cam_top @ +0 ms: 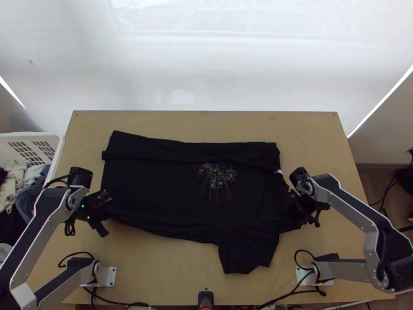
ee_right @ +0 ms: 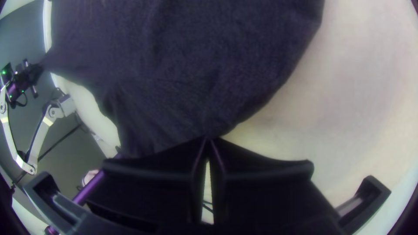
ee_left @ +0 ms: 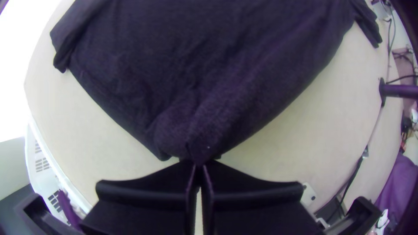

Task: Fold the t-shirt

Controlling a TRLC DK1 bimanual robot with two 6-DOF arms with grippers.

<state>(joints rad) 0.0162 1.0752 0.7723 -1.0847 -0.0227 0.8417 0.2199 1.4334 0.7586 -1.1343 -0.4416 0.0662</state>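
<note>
Two end effectors, black: we record the left end effector (ee_left: pixel 199 162) clenched on the t-shirt's near bottom corner, and the right end effector (ee_right: pixel 209 138) clenched on its cloth at the opposite end, by what we take for the shoulder. White sheet (cam_top: pixel 206 62), one, standing behind everything and filling the far side of the room. Wooden floor (cam_top: pixel 376 181), a patch at the right. Table (cam_top: pixel 320 139), one, light wood, carrying the work and the arms' bases. T-shirt (cam_top: pixel 170 191), one, black, lying broadly spread across the middle of the table, collar end seemingly to the right. Along its far side we list a long band that looks turned inward, so we judge one side fold made; the near side remains, its sleeve (cam_top: pixel 248 253) out toward the table's near edge. We put the task at an early-to-middle stage, with the near side and the final lengthwise folds outstanding. Basket (cam_top: pixel 31 136), one, white plastic, beside the table at the left, holding mixed garments (cam_top: pixel 23 178). Cables, black, several, along the near edge. Label (cam_top: pixel 279 171), one, small and white, at the collar end.
</note>
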